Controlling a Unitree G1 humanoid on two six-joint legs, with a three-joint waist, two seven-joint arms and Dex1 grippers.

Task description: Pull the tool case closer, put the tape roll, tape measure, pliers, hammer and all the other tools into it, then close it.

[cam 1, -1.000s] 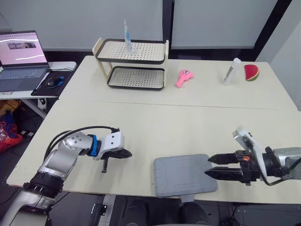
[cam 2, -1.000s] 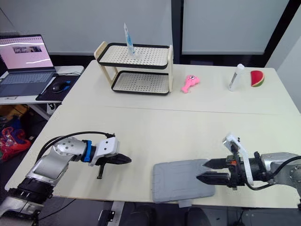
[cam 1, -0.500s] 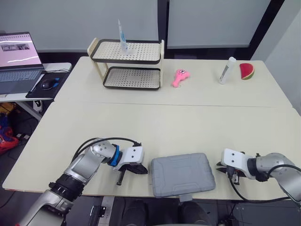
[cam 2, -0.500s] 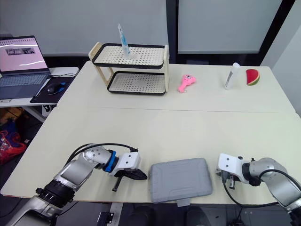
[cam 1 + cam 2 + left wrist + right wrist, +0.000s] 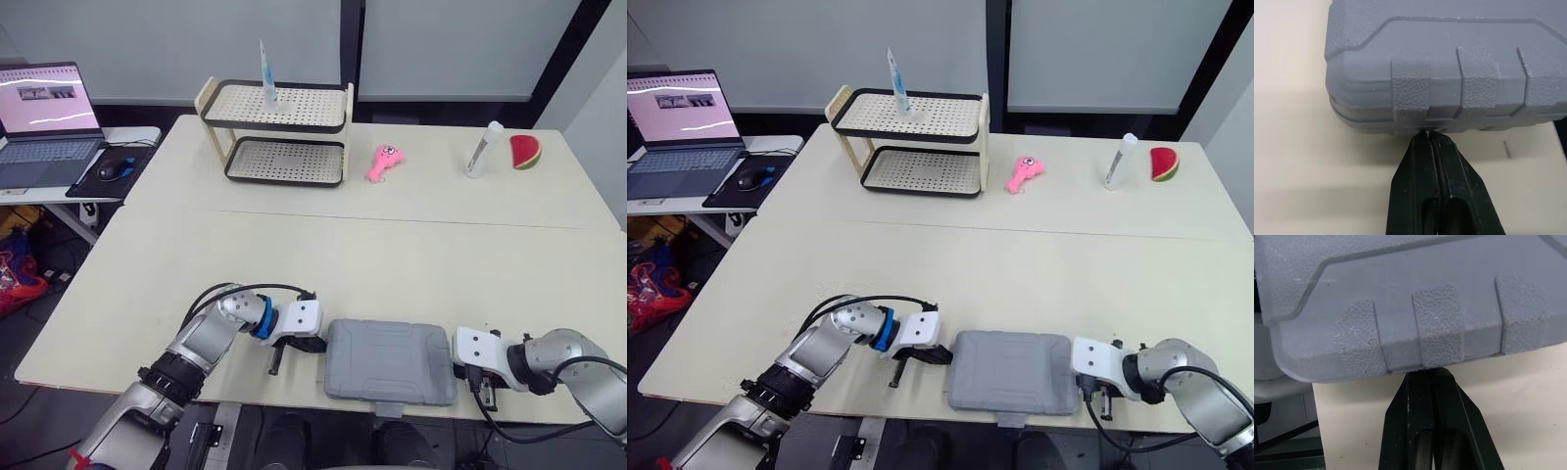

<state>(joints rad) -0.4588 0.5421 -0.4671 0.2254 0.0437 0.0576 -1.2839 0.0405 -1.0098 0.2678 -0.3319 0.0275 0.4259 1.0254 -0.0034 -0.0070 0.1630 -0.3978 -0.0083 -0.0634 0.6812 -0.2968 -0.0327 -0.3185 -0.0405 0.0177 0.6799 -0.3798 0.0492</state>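
So the grey tool case [image 5: 391, 360] sits flat on the tabletop [image 5: 372, 245], right at the near edge, lid up. A little tab on its front side pokes out past the tabletop's edge. The case sits between the two hands.

The left hand [image 5: 1428, 134] is low on the tabletop at the case's left end. Its two black fingers are pressed together with no gap, holding nothing, and the tips are right up against the case's side, about where the seam between lid and base runs. The left wrist view shows the ribbed grip bumps on the case just above the tips.

It's the same deal on the other side. The right hand [image 5: 1423, 373] has its fingers closed flat against each other, nothing between them. The tips are tucked in under the overhanging edge at the case's right end. I can't tell whether they actually touch it or just sit under the lip.

Farther back there's a two-tier perforated rack [image 5: 279, 122] with a thin upright tube [image 5: 265, 70] standing on the top shelf. To its right come a pink toy [image 5: 380, 162], a white bottle [image 5: 482, 149] and a watermelon slice [image 5: 525, 152], all well apart from the case. Off to the left, a laptop [image 5: 44, 122] and a mouse [image 5: 115, 168] sit on a separate side desk.
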